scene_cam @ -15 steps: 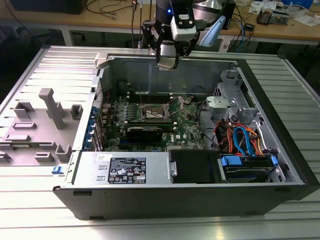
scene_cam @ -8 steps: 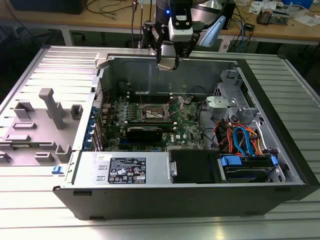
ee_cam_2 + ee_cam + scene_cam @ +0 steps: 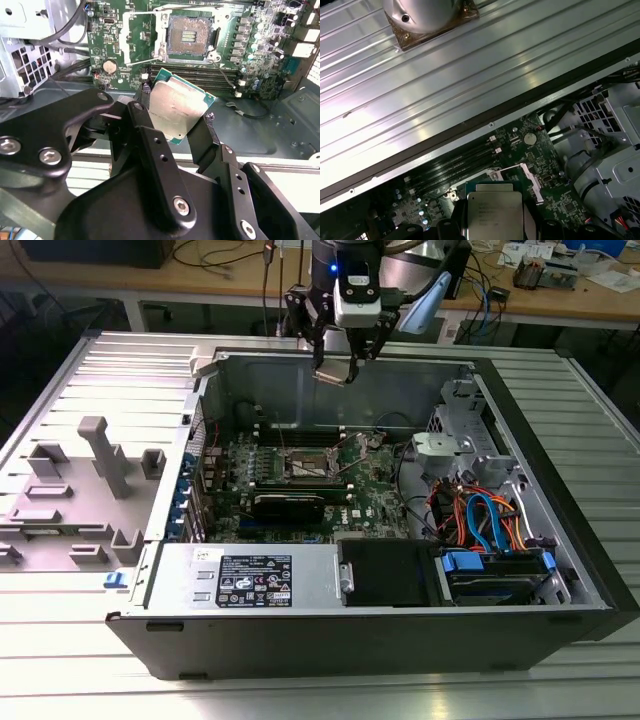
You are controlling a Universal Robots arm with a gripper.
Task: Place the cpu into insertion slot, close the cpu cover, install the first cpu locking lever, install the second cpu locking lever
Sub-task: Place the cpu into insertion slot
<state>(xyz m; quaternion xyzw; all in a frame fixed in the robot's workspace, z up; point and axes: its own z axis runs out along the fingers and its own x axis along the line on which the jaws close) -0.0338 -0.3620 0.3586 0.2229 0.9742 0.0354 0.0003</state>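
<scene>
Jaws are gripping the cpu (image 3: 179,111) by two opposite edges. In the second wrist view, black fingers (image 3: 147,135) are pressing on either side of it. The chip is showing a dull silver-grey metal top with faint smudges and a thin green board rim around it. It is sitting tilted in that view. In the first wrist view the cpu (image 3: 493,214) is showing lines of small print on its lid. In the exterior view the cpu (image 3: 333,372) is hanging above the far wall of the open computer case (image 3: 350,640), well above the green motherboard (image 3: 380,495). The insertion slot (image 3: 189,36) is lying open on the board — a dark square with a silvery frame round it, well apart from the chip. The case is resting on a ribbed metal surface (image 3: 320,695).
</scene>
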